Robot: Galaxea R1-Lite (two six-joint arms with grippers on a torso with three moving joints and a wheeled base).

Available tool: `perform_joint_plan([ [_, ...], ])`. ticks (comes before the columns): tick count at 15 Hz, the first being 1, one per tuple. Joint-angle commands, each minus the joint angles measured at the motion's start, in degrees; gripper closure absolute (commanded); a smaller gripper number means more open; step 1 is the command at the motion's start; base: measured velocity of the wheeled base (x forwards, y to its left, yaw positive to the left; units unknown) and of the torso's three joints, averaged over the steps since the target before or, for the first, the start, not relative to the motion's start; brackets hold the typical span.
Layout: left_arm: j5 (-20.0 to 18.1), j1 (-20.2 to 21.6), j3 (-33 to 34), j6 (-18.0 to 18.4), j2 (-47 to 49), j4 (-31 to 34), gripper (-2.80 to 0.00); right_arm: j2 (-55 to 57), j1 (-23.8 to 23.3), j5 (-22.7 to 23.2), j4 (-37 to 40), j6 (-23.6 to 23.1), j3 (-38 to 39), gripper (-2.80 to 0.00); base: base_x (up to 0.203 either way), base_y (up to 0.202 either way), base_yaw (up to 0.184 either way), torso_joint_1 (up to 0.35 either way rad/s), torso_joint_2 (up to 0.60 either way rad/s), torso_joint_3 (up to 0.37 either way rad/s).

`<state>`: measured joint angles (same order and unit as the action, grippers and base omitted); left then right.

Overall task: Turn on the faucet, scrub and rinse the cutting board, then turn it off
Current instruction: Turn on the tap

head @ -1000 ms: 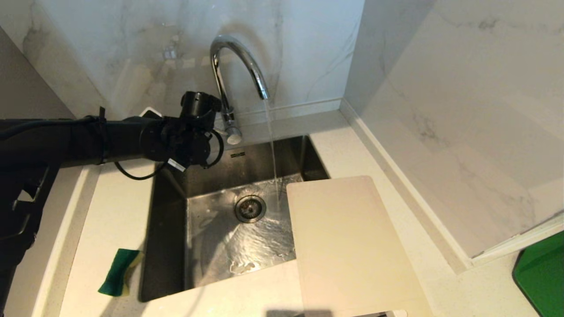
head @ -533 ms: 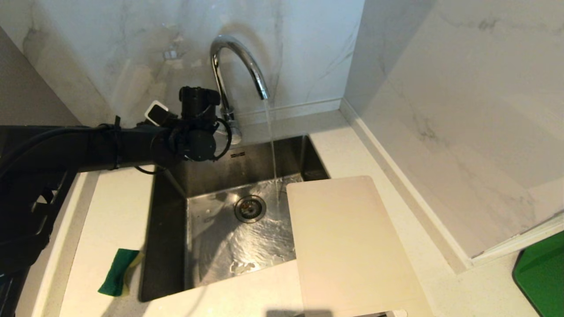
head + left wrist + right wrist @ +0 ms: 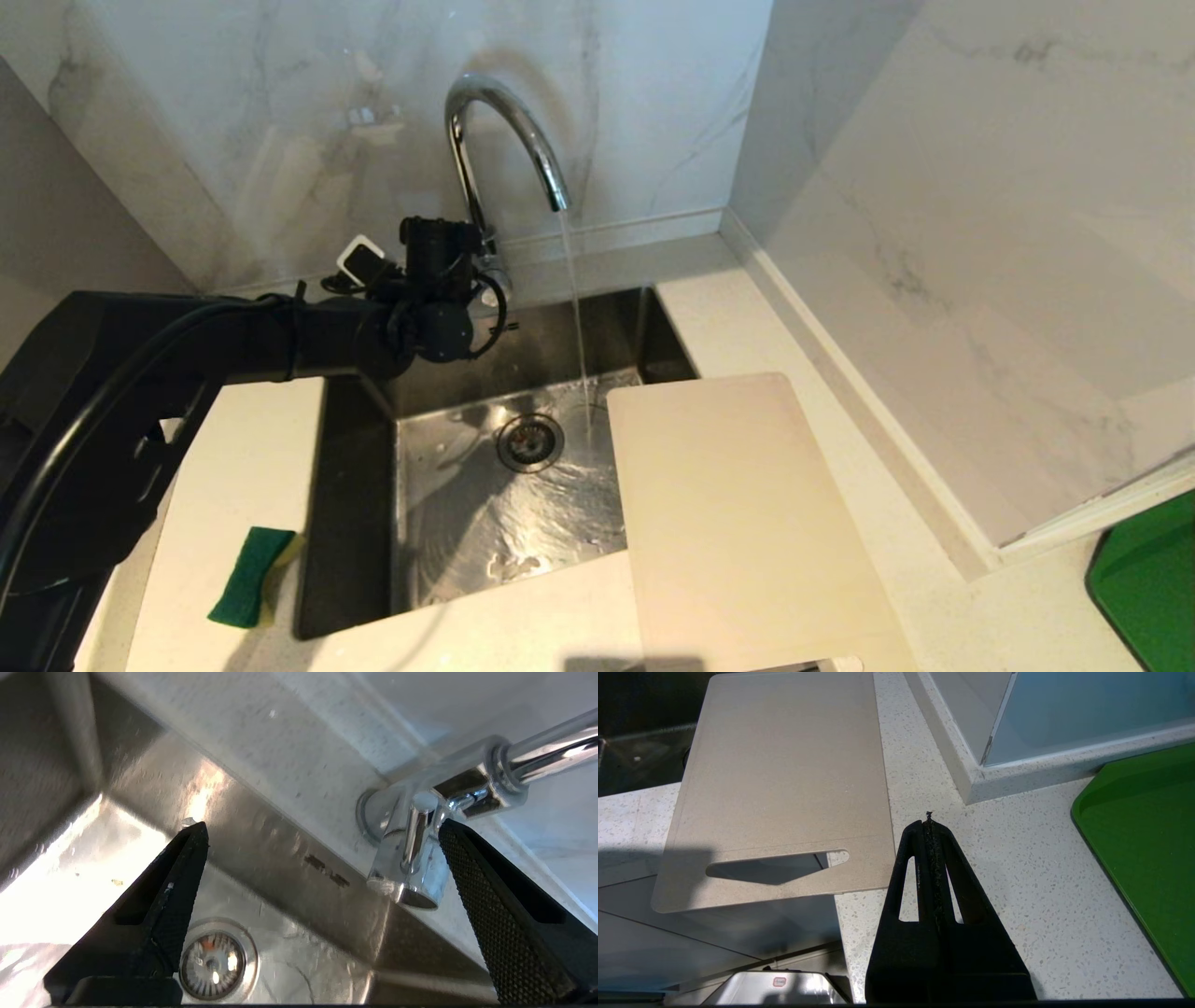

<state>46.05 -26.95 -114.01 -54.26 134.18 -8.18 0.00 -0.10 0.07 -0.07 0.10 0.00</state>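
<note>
**Water on, scrubbing yet to begin**

The tall chrome gooseneck faucet runs a thin stream into the stainless steel sink. The left end effector hangs at the faucet's base, spread wide and empty, one finger just beside the lever. The large cream-white plastic cutting board lies dry-looking on the speckled surface, overhanging the sink's right edge. The right end effector is pinched closed on nothing, near the board's handle slot. Next likely comes opening the water further with the lever.
</note>
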Motion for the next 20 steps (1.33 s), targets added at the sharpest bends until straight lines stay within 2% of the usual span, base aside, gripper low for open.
perform_joint_plan([
  [1,0.58,0.63,-0.04,2.09,1.24,-3.39,-2.8,0.0,0.01,0.01,-0.01,-0.01,0.0,0.0,0.0,0.0,0.0,0.0,0.0,0.0],
  [4,0.4,1.76,-0.06,6.35,2.09,-7.06,-2.8,0.0,0.01,0.01,-0.01,-0.01,0.0,0.0,0.0,0.0,0.0,0.0,0.0,0.0],
  [7,0.66,2.08,-0.08,8.43,3.32,-8.33,-2.8,0.0,0.01,0.01,-0.01,-0.01,0.0,0.0,0.0,0.0,0.0,0.0,0.0,0.0],
  [14,1.41,2.26,-0.16,10.76,4.96,-8.7,-2.8,0.0,0.01,0.01,-0.01,-0.01,0.0,0.0,0.0,0.0,0.0,0.0,0.0,0.0],
  [17,1.76,2.96,-0.14,13.04,5.24,-8.79,-2.8,0.0,0.01,0.01,-0.01,-0.01,0.0,0.0,0.0,0.0,0.0,0.0,0.0,0.0],
  [20,1.82,3.4,-0.08,13.04,5.23,-8.28,-2.8,0.0,0.01,0.01,-0.01,-0.01,0.0,0.0,0.0,0.0,0.0,0.0,0.0,0.0],
])
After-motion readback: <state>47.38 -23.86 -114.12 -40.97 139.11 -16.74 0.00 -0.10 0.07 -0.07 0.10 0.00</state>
